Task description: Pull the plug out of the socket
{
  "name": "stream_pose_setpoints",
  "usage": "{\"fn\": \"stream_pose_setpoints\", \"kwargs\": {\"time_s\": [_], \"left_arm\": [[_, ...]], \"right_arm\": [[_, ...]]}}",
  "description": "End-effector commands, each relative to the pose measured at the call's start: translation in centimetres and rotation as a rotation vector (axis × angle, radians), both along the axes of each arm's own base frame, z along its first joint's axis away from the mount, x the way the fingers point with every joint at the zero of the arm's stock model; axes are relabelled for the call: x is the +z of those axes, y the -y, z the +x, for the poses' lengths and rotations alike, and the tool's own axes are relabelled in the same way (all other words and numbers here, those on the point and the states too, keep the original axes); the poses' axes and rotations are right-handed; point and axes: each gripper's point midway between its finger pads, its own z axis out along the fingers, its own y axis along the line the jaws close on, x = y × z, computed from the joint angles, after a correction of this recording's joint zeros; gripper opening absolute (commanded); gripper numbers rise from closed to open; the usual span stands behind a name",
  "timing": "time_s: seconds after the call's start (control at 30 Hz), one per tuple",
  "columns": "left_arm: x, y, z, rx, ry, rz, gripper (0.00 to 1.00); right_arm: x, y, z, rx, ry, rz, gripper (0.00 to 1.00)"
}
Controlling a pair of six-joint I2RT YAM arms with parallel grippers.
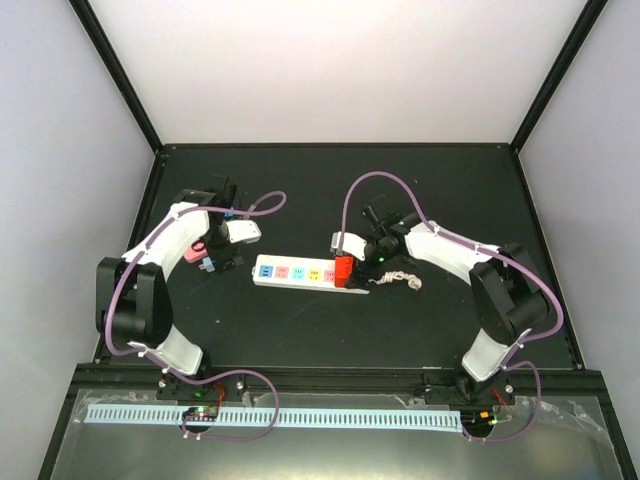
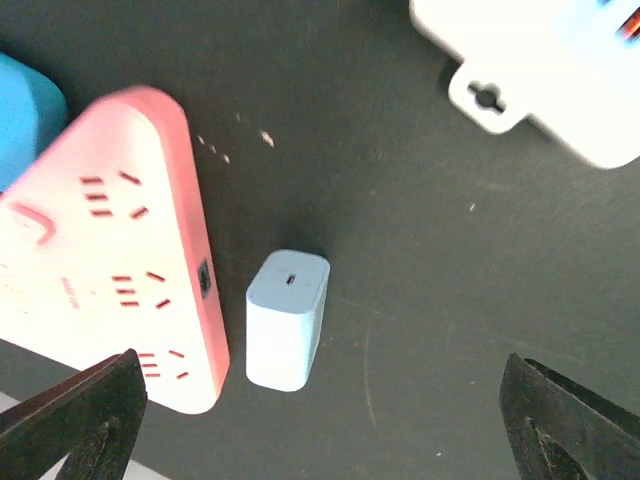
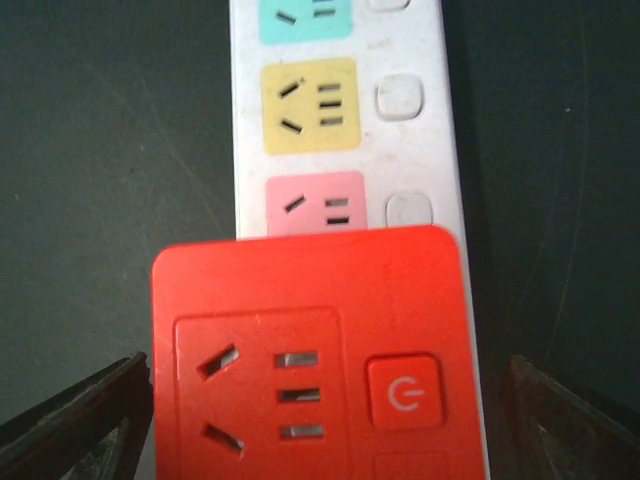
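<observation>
The socket, a long white power strip [image 1: 290, 272] with pastel outlet faces, lies mid-table, its short twisted cord [image 1: 400, 280] at the right end. A red plug adapter [image 1: 345, 270] with its own outlet and power button sits plugged on the strip's right end; the right wrist view shows it [image 3: 310, 350] covering the strip [image 3: 415, 150] below the pink face. My right gripper [image 3: 325, 430] is open and straddles the red plug, fingers [image 3: 80, 420] at each side, not clamped. My left gripper [image 2: 320, 430] is open and empty above the table, left of the strip's end [image 2: 540, 70].
A pink adapter block [image 2: 110, 250], a small pale blue charger [image 2: 287, 318] and a blue object [image 2: 25, 115] lie under the left gripper, by the strip's left end. Black frame posts and grey walls bound the table.
</observation>
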Motion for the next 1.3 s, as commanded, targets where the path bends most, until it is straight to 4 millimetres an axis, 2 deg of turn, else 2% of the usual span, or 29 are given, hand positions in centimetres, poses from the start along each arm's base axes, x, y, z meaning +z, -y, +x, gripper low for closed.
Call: {"fn": "stream_pose_setpoints", "kwargs": {"time_s": [0.0, 0.27, 0.57, 0.73, 0.8, 0.9, 1.1, 1.27], "left_arm": [[3.7, 3.0, 0.1, 0.024, 0.026, -0.192, 0.99], [10.7, 7.6, 1.1, -0.04, 0.155, -0.46, 0.99], [17.9, 11.9, 2.4, -0.15, 0.394, -0.741, 0.99], [20.0, 14.2, 2.3, -0.205, 0.426, -0.891, 0.99], [20.1, 15.1, 2.3, -0.251, 0.411, -0.903, 0.99], [18.9, 17.0, 1.7, -0.297, 0.338, -0.901, 0.99], [15.1, 22.0, -0.4, -0.42, 0.236, -0.884, 0.99], [11.6, 25.9, -2.8, -0.546, 0.189, -0.84, 0.99]], "right_arm": [[2.8, -1.0, 0.8, -0.007, 0.027, 0.059, 0.98], [7.3, -1.0, 1.0, -0.046, 0.018, 0.187, 1.0], [12.8, 2.7, 2.8, -0.246, 0.018, 0.347, 1.0], [14.0, 4.5, 2.7, -0.377, -0.093, 0.437, 1.0], [14.2, 5.0, 2.5, -0.431, -0.159, 0.48, 1.0], [13.9, 5.5, 2.0, -0.493, -0.244, 0.517, 1.0], [11.8, 5.8, 1.0, -0.617, -0.391, 0.548, 1.0], [10.0, 5.5, 0.1, -0.642, -0.565, 0.573, 1.0]]}}
